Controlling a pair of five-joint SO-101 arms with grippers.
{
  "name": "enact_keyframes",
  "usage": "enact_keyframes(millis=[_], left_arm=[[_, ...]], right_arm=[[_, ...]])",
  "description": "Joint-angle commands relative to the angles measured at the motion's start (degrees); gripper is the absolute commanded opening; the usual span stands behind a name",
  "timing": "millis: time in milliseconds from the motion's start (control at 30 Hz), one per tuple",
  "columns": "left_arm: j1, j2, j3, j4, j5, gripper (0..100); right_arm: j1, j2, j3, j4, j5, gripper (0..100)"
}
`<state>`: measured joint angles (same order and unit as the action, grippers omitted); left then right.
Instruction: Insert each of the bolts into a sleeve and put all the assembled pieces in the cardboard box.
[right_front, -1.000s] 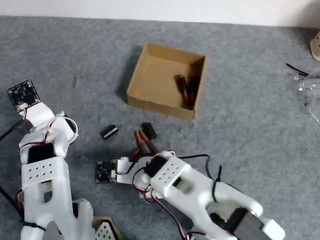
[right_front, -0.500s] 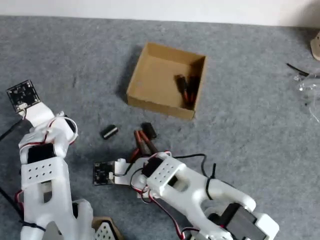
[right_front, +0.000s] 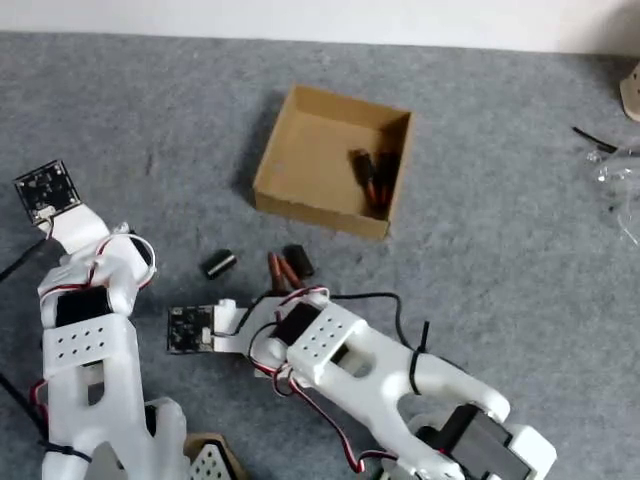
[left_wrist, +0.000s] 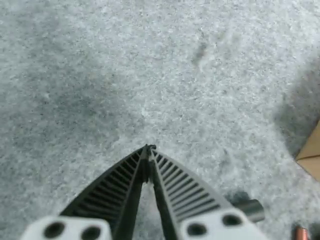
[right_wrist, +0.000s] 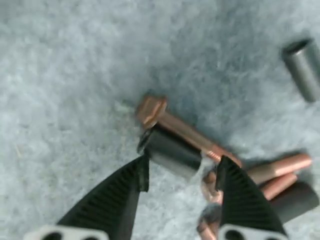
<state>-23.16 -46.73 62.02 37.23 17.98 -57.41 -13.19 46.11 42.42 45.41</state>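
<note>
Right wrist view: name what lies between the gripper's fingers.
A dark sleeve lies between the open fingers of the right gripper, beside a copper bolt, as the right wrist view shows.

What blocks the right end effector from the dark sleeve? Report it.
Nothing visible: the sleeve lies bare at the mouth of the open right end effector. A copper bolt lies against the sleeve's far side and could get caught too.
</note>
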Motion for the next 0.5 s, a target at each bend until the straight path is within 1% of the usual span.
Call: enact_keyframes(millis=[0,200,267,367,467], left_arm=[[-0.6,0.1,-3.1,-0.4,0.4,0],[-0.6,0.1,-3.1,-0.5,0.4,0],[-0.5,0.1,-3.1,-0.5,0.4,0],[-0.5,0.1,-3.1,-0.9,0.4,0],[-0.5,0.1,-3.1,-0.9,0.4,0]], right_arm=[[-1.7,0.1,-3.1,-1.6,4.0,20.9],[-2.8,0.7,-1.8,-1.5,5.2,20.9],[-2.8,2.4,-1.5,-1.5,5.3,20.9],[-2.8,5.8,-1.5,-1.5,7.5,20.9],[-2.7,7.3,-1.5,-1.5,7.6,20.7]])
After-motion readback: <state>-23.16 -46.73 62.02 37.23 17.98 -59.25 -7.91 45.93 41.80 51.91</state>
